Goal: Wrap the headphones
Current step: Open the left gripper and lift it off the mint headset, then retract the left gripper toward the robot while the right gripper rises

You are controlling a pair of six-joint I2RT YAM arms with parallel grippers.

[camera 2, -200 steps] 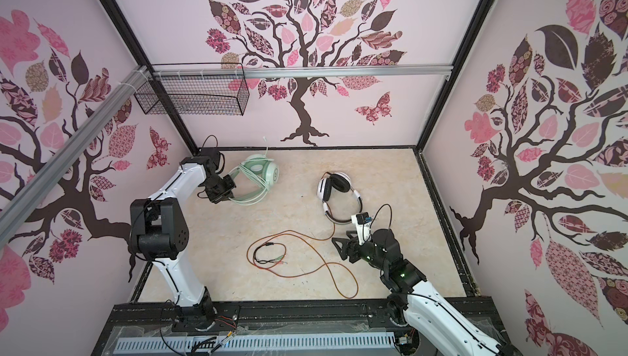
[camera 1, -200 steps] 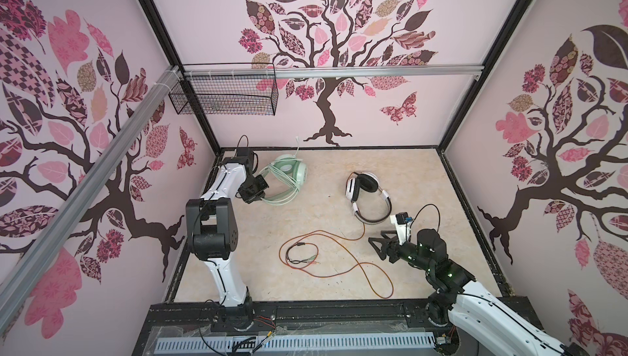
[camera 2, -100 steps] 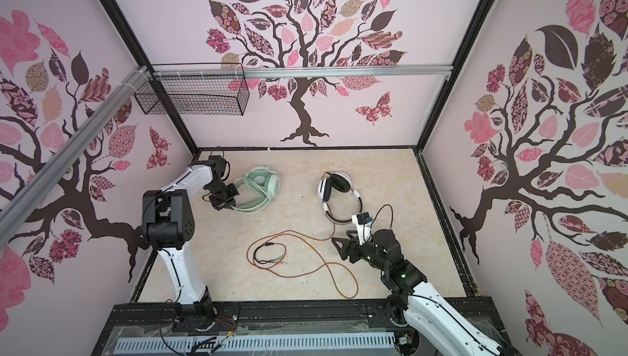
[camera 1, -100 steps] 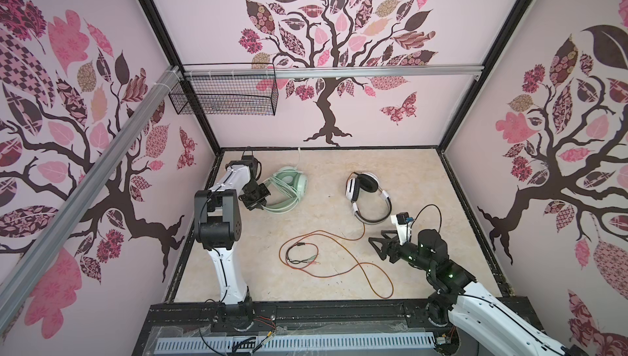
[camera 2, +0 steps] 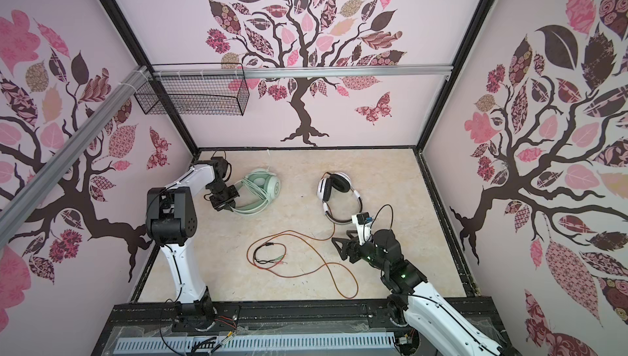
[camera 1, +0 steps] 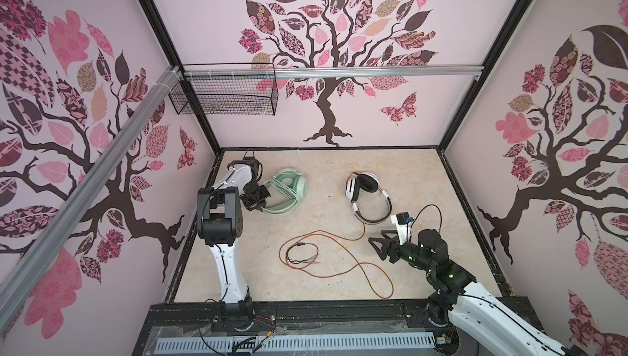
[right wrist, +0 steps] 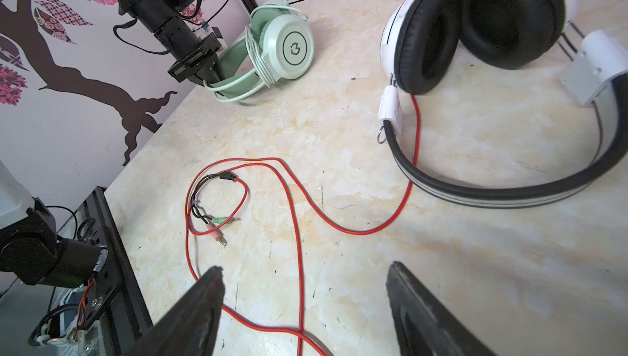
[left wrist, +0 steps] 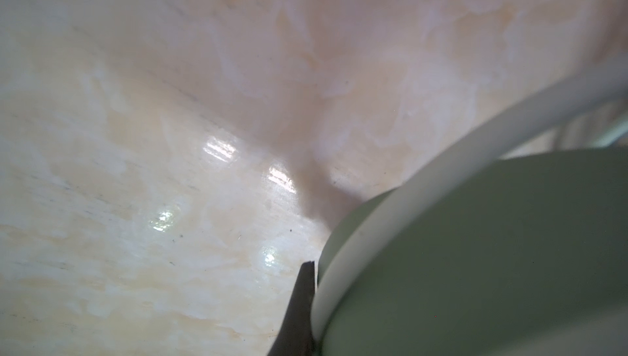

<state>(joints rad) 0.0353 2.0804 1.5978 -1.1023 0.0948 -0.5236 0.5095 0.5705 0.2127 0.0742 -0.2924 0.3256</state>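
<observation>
The mint-green headphones (camera 1: 289,189) lie near the desk's (camera 1: 272,286) back-left corner, my left gripper (camera 1: 261,205) clenched at their band. The white-and-black headphones (camera 1: 365,194) lie toward the back-right, with my right gripper (right wrist: 304,267) spread and empty nearby.

Mint-green headset (camera 1: 289,190): far left of table, lying on side, ear cups pressed together, headband pointing left. Pale green cable (right wrist: 257,59) wound around cups.

White-and-black headset (camera 1: 368,198): far, right of centre, lying flat, black pads up, thin band curving toward near side. Orange-red cable (right wrist: 360,232) unwound, loose loops over table middle, ends in green and pink plugs (right wrist: 220,220).
</observation>
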